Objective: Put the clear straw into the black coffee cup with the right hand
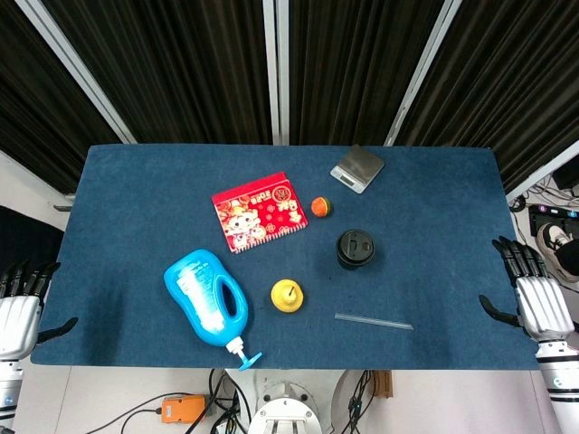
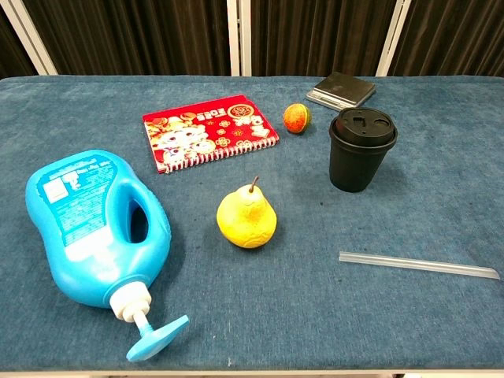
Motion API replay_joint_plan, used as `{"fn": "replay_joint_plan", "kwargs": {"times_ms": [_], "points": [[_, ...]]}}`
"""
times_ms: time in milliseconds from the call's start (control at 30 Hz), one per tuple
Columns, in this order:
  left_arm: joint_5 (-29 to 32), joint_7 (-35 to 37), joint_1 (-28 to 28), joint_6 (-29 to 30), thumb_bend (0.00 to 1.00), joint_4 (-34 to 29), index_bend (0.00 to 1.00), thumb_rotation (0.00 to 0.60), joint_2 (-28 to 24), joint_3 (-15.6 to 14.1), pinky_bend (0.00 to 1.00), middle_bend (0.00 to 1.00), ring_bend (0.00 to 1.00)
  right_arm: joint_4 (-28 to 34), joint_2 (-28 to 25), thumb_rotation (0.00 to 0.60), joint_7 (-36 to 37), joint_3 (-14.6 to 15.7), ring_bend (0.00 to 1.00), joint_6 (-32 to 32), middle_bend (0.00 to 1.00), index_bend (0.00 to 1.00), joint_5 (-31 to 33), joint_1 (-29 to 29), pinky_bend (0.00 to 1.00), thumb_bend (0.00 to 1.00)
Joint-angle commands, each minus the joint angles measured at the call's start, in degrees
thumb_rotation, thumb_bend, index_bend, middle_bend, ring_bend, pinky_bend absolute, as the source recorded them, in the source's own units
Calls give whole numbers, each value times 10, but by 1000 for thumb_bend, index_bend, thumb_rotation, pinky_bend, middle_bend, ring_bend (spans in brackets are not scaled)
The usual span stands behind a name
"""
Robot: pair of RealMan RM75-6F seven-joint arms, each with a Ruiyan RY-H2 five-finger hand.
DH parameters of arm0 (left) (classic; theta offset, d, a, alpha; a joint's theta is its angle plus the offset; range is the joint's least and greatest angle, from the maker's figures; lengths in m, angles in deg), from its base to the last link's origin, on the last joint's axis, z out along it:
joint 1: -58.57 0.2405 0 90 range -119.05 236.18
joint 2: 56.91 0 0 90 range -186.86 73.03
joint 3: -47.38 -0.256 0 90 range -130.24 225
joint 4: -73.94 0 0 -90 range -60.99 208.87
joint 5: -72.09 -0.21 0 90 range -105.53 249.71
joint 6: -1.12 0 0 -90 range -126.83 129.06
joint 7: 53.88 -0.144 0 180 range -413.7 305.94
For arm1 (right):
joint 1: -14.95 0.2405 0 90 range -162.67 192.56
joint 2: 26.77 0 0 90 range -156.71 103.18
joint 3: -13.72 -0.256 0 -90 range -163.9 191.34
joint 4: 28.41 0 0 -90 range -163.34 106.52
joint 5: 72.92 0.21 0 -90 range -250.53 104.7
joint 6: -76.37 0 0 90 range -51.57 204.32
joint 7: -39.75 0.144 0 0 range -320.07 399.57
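Note:
The clear straw [image 1: 373, 320] [image 2: 417, 265] lies flat on the blue table near its front edge, right of centre. Just behind it stands the black coffee cup [image 1: 355, 249] [image 2: 361, 149], upright with a black lid on. My right hand [image 1: 534, 294] hangs off the table's right edge, fingers spread, holding nothing, well to the right of the straw. At the opposite edge my left hand [image 1: 20, 312] is open too, beside the table. Neither hand shows in the chest view.
A blue detergent bottle [image 1: 208, 303] [image 2: 98, 228] lies on its side at front left. A yellow pear [image 1: 287, 296] [image 2: 246, 217] sits left of the straw. Behind are a red notebook [image 1: 258, 212] [image 2: 209, 130], a small orange fruit [image 1: 320, 207] [image 2: 296, 117] and a grey scale [image 1: 357, 169] [image 2: 341, 89].

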Motion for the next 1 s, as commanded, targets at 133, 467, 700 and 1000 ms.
{"fn": "replay_joint_plan", "kwargs": {"times_ms": [133,467,700,1000], "points": [[1,-3,-2,-3,49,-1,129,600,1,1,0,136,34,11,22,600,-43,5,20,6,126,144,-7,-2,146,402],[-6,-7,-2,2,49,-3,129,600,4,0,0,136,34,31,90,600,-171,54,92,-141,195,248,-67,71,237,401],[-2,-1,3,6,48,3,129,600,4,-1,0,136,34,14,165,600,-300,46,105,-190,208,403,-45,99,250,407],[0,6,3,2,49,11,129,600,8,-1,0,136,34,16,219,600,-406,37,105,-217,209,497,1,118,251,429]]}}
